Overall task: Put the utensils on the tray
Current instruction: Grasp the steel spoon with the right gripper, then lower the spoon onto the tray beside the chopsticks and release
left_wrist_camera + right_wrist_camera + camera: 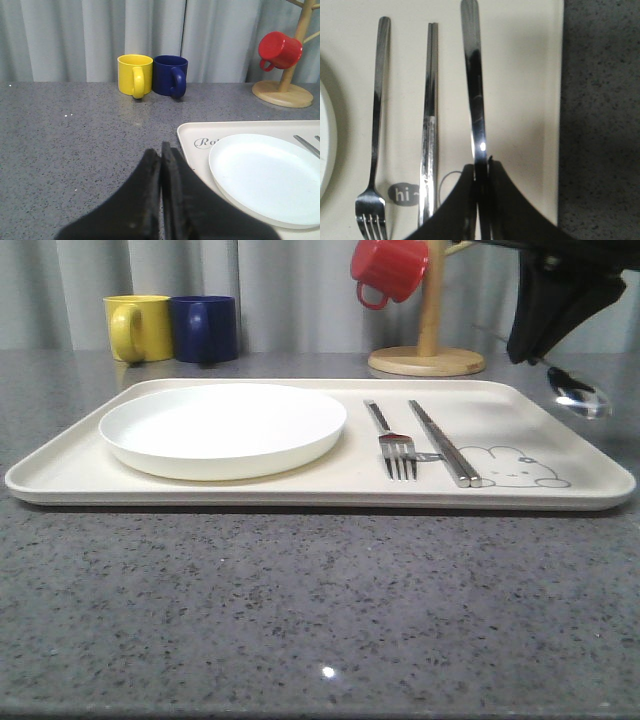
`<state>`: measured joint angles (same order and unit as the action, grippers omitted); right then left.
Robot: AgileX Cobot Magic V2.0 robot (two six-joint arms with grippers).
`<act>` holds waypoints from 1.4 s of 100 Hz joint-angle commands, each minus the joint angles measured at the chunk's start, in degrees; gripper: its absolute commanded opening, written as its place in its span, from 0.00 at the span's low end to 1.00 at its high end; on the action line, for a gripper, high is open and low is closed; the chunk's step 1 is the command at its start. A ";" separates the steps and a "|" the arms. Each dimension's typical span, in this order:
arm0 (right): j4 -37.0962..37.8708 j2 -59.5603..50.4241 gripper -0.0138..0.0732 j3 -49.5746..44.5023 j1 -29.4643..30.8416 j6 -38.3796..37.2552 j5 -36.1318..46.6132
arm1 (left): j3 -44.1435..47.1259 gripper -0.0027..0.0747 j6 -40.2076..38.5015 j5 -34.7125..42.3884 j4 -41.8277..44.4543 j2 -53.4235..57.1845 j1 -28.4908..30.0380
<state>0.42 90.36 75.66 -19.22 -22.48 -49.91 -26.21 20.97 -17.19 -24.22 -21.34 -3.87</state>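
Spoon [578, 395] is held in the air by the right gripper [540, 348], jaws pinched tight on the handle, bowl hanging low over the tray's [560, 502] right edge. In the right wrist view the spoon [474, 85] runs out from the closed gripper [483, 172], its handle lined up parallel to the chopsticks [429, 125] and fork [374, 150] that lie flat on the tray [530, 75], with bare tray between the spoon and the right rim.

Fork [392, 443] and chopsticks [443, 442] are already down on the right half of the tray, beside the white plate [222, 427] sitting on the left half. So the spoon looks like the last piece.

To do this step well: keep the handle parallel to the chopsticks, lower straight down over the bare strip near the right edge, staying clear of both the chopsticks and the rim. Let go only once the spoon is low and near level, else it may clatter or slide off the rim onto the counter [300, 600].

Left gripper [161, 160] is shut, holding nothing, above the counter near the tray's left edge. Leave it parked.
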 commanded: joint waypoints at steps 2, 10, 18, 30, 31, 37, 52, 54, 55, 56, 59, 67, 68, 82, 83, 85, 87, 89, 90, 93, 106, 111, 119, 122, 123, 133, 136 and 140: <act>3.43 0.24 0.09 1.28 -1.33 -3.57 3.49 | -1.53 0.01 0.10 4.43 -0.61 -0.28 0.03; 3.87 1.87 0.09 1.28 -1.49 -4.58 4.03 | -1.53 0.01 0.10 4.43 -0.61 -0.28 0.03; 3.87 3.27 0.09 1.28 -1.49 -5.05 4.28 | -1.53 0.01 0.10 4.43 -0.61 -0.28 0.03; 3.87 4.94 0.09 1.28 -1.49 -5.04 4.26 | -1.53 0.01 0.10 4.43 -0.61 -0.28 0.03; 3.87 5.02 0.09 1.28 -1.49 -5.04 4.26 | -1.53 0.01 0.10 4.43 -0.61 -0.28 0.03; 3.87 5.31 0.10 1.28 -1.49 -5.04 4.06 | -1.53 0.01 0.10 4.43 -0.61 -0.28 0.03; 3.87 5.31 0.21 1.28 -1.49 -5.04 4.01 | -1.53 0.01 0.10 4.43 -0.61 -0.28 0.03; 3.87 5.31 0.23 1.28 -1.49 -5.04 4.01 | -1.53 0.01 0.10 4.43 -0.61 -0.28 0.03; 3.87 5.31 0.25 1.28 -1.49 -5.04 4.01 | -1.53 0.01 0.10 4.43 -0.61 -0.28 0.03; 3.87 5.31 0.26 1.28 -1.49 -5.04 4.01 | -1.53 0.01 0.10 4.43 -0.61 -0.28 0.03; 3.87 5.31 0.30 1.28 -1.49 -5.04 4.01 | -1.53 0.01 0.10 4.43 -0.61 -0.28 0.03; 3.87 5.31 0.40 1.28 -1.49 -5.04 4.01 | -1.53 0.01 0.10 4.43 -0.61 -0.28 0.03; 3.87 5.31 0.40 1.28 -1.49 -5.04 4.01 | -1.53 0.01 0.10 4.43 -0.61 -0.28 0.03; 3.87 5.31 0.49 1.28 -1.49 -5.04 4.01 | -1.53 0.01 0.10 4.43 -0.61 -0.28 0.03; 3.87 5.31 0.49 1.28 -1.49 -5.04 4.01 | -1.53 0.01 0.10 4.43 -0.61 -0.28 0.03; 3.87 5.31 0.49 1.28 -1.49 -5.04 4.01 | -1.53 0.01 0.10 4.43 -0.61 -0.28 0.03; 3.89 5.24 0.49 1.28 -1.49 -5.04 4.01 | -1.53 0.01 0.10 4.43 -0.61 -0.28 0.03; 3.94 5.18 0.49 1.28 -1.49 -5.04 4.01 | -1.53 0.01 0.10 4.43 -0.61 -0.28 0.03; 3.94 5.10 0.49 1.28 -1.49 -5.04 4.01 | -1.53 0.01 0.10 4.43 -0.61 -0.28 0.03; 4.17 4.85 0.49 1.28 -1.49 -4.93 4.01 | -1.53 0.01 0.10 4.43 -0.61 -0.28 0.03; 6.58 2.96 0.49 1.28 -1.49 -4.94 4.14 | -1.53 0.01 0.10 4.43 -0.61 -0.28 0.03; 8.08 1.67 0.49 1.28 -1.44 -4.94 4.14 | -1.53 0.01 0.10 4.43 -0.61 -0.28 0.03; 10.80 -1.01 0.49 1.28 -1.32 -4.94 4.14 | -1.53 0.01 0.10 4.43 -0.61 -0.28 0.03; 11.47 -2.01 0.49 1.28 -1.04 -4.94 4.14 | -1.53 0.01 0.10 4.43 -0.61 -0.28 0.03; 11.60 -2.26 0.49 1.28 -0.99 -4.94 4.14 | -1.53 0.01 0.10 4.43 -0.61 -0.28 0.03; 13.35 -6.07 0.49 1.00 0.08 -4.94 4.22 | -1.53 0.01 0.10 4.43 -0.61 -0.28 0.03; 13.76 -7.21 0.49 0.64 0.71 -4.94 4.40 | -1.53 0.01 0.10 4.43 -0.61 -0.28 0.03; 14.22 -8.95 0.49 -0.29 1.37 -4.94 4.57 | -1.53 0.01 0.10 4.43 -0.61 -0.28 0.03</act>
<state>11.73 87.17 75.28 -19.50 -27.52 -47.64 -26.21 21.00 -17.19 -24.22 -21.34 -3.87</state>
